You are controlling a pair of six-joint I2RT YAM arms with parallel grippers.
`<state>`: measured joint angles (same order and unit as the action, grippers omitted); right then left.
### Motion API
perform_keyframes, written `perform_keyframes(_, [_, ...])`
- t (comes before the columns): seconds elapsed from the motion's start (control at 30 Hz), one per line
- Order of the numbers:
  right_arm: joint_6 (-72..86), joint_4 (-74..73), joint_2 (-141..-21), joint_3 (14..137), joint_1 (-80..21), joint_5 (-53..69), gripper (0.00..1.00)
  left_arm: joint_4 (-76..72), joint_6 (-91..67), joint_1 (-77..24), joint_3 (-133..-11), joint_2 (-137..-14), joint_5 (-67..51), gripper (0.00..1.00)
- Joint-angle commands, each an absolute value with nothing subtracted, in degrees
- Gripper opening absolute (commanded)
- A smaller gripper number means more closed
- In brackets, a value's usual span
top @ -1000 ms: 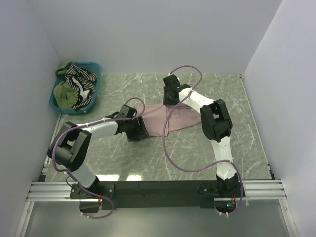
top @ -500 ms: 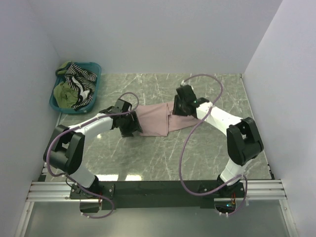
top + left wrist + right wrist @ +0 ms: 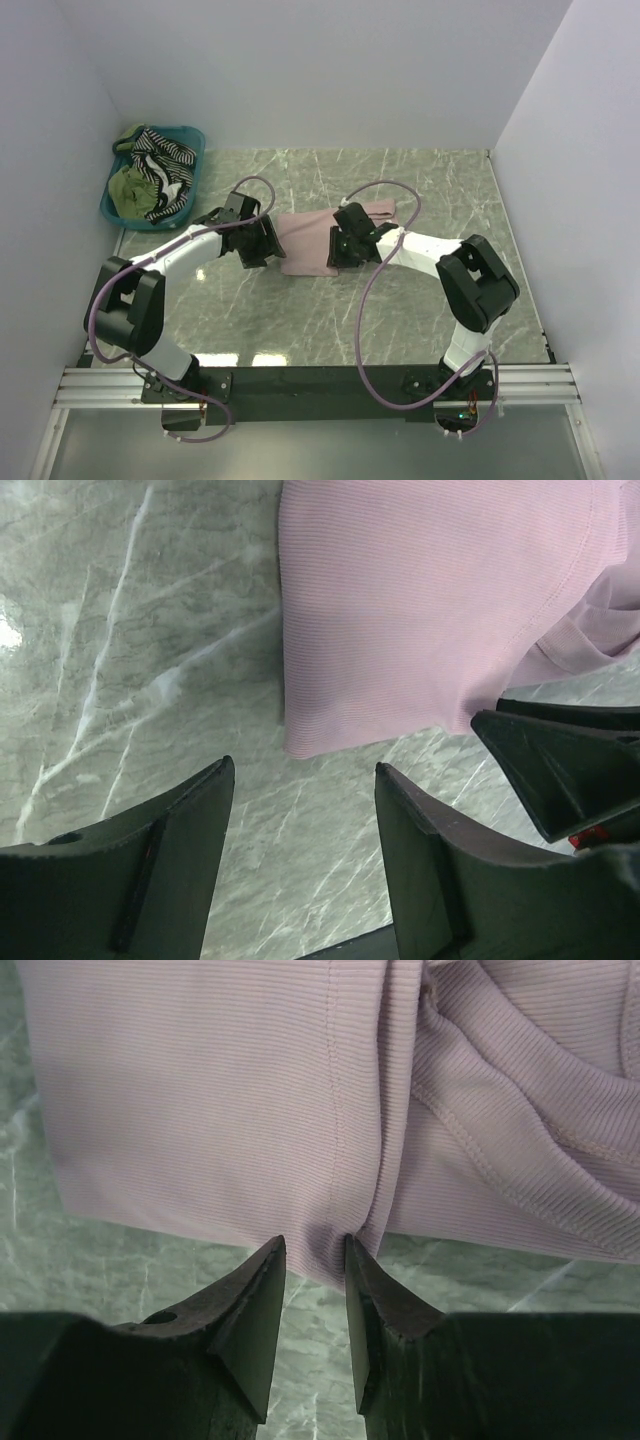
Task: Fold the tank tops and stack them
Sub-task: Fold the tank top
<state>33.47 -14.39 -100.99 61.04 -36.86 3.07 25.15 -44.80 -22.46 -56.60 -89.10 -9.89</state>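
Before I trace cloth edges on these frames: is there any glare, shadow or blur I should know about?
Top external: sharp, two glare patches on the marble table near the front rail. Left wrist: one glare spot at the left edge, a soft shadow along the pink tank top, left gripper's fingers dark. Right wrist: ribbing crisp, no glare, right gripper's fingers nearly black.
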Motion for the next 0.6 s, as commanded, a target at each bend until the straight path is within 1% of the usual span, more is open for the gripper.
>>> perform_keyframes(0.0, [35.2, -13.4, -101.9, 61.9, -37.1, 1.4, 0.38, 24.8, -44.0, -22.1, -56.5, -87.2, -10.8, 0.64])
perform_keyframes(0.27, [35.8, -16.3, -102.0, 62.1, -38.5, -4.3, 0.38, 24.5, -43.8, -22.0, -56.5, -87.9, -11.3, 0.63])
perform_keyframes(0.4, [35.9, -15.7, -101.3, 61.3, -38.6, -4.7, 0.38, 24.1, -43.8, -22.0, -56.0, -88.1, -11.6, 0.63])
perform_keyframes(0.57, [35.9, -16.3, -103.2, 62.6, -38.7, -4.6, 0.38, 24.0, -43.9, -22.0, -56.0, -88.3, -11.9, 0.63])
